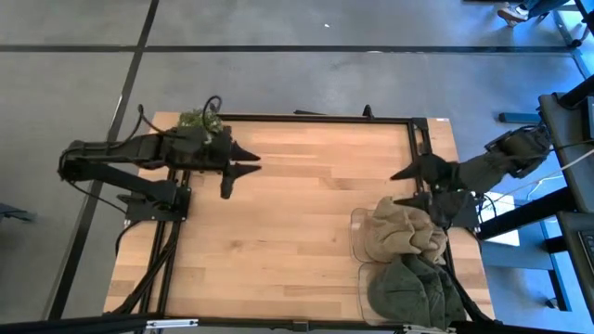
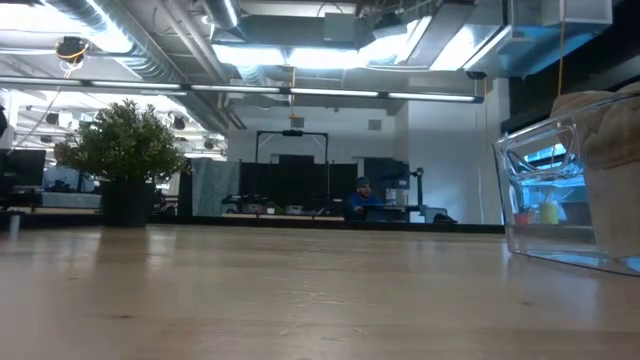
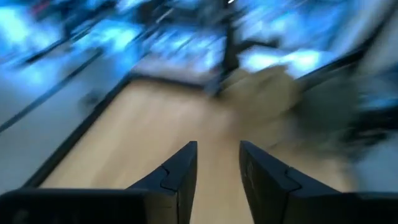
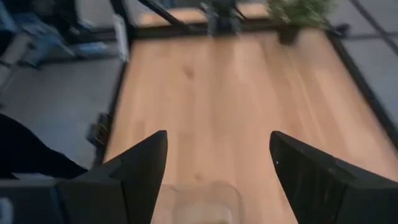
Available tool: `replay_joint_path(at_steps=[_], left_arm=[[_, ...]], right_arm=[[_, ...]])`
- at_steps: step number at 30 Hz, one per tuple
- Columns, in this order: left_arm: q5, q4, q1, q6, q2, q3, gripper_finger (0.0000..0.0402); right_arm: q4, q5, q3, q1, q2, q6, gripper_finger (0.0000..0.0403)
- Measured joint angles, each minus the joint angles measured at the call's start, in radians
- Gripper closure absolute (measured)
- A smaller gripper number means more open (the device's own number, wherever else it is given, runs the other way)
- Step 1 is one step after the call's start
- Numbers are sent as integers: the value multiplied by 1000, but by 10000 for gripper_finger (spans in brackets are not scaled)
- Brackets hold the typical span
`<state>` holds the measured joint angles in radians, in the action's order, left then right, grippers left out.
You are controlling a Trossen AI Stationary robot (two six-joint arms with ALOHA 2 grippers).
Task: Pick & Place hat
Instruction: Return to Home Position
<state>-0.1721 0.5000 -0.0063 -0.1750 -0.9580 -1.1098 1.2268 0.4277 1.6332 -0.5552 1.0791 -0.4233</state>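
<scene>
A beige hat (image 1: 401,232) lies crumpled in a clear plastic bin (image 1: 358,232) at the table's right side. An olive-green hat (image 1: 408,289) fills a second clear bin nearer the near edge. My right gripper (image 1: 393,186) hovers open just beyond the beige hat, toward the far edge, with its fingers pointing at the table's middle. My left gripper (image 1: 257,161) is open above the far left part of the table, pointing right, far from both hats. The low view shows the bin (image 2: 560,200) with the beige hat (image 2: 612,140) inside. The left wrist view shows the beige hat (image 3: 261,93) blurred.
A small potted plant (image 1: 200,119) stands at the far left corner behind my left arm and shows in the low view as plant (image 2: 125,150). A black frame (image 1: 316,118) runs round the table. Bare wood (image 1: 297,213) spans the middle. The bin's rim (image 4: 199,196) lies under my right gripper (image 4: 217,165).
</scene>
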Motion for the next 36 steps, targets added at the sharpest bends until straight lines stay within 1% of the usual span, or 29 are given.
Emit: replay_joint_path(at_steps=[2, 4, 6, 8, 10, 16, 18, 21, 25, 30, 33, 36], left_arm=[[93, -135, 0, 30, 10, 36, 288], [137, -211, 3, 42, 21, 89, 288], [140, -235, 19, 25, 44, 149, 288], [134, -244, 40, -14, 92, 209, 288], [131, -288, 64, -44, 156, 270, 288], [145, -468, 114, -53, 341, 456, 288], [148, -502, 122, -71, 375, 514, 288], [148, -505, 142, -84, 415, 591, 288], [153, -555, 196, -93, 479, 680, 288], [253, -620, 282, -104, 558, 764, 288], [315, -663, 331, -112, 584, 813, 288], [332, -723, 374, -142, 596, 868, 288]], right_arm=[[-152, -47, -132, 21, -66, 45, 120], [-283, -104, -266, 42, -125, 71, 120], [-409, -131, -384, 54, -182, 96, 120], [-515, -150, -485, 59, -249, 116, 120], [-585, -161, -566, 68, -317, 119, 120], [-742, -160, -790, 73, -515, 133, 120], [-765, -160, -847, 73, -572, 142, 120], [-796, -158, -918, 73, -662, 145, 120], [-821, -100, -980, 73, -791, 159, 120], [-810, -57, -1027, 73, -928, 218, 120], [-797, -55, -1051, 73, -998, 221, 120], [-804, -54, -1091, 73, -1060, 223, 120]])
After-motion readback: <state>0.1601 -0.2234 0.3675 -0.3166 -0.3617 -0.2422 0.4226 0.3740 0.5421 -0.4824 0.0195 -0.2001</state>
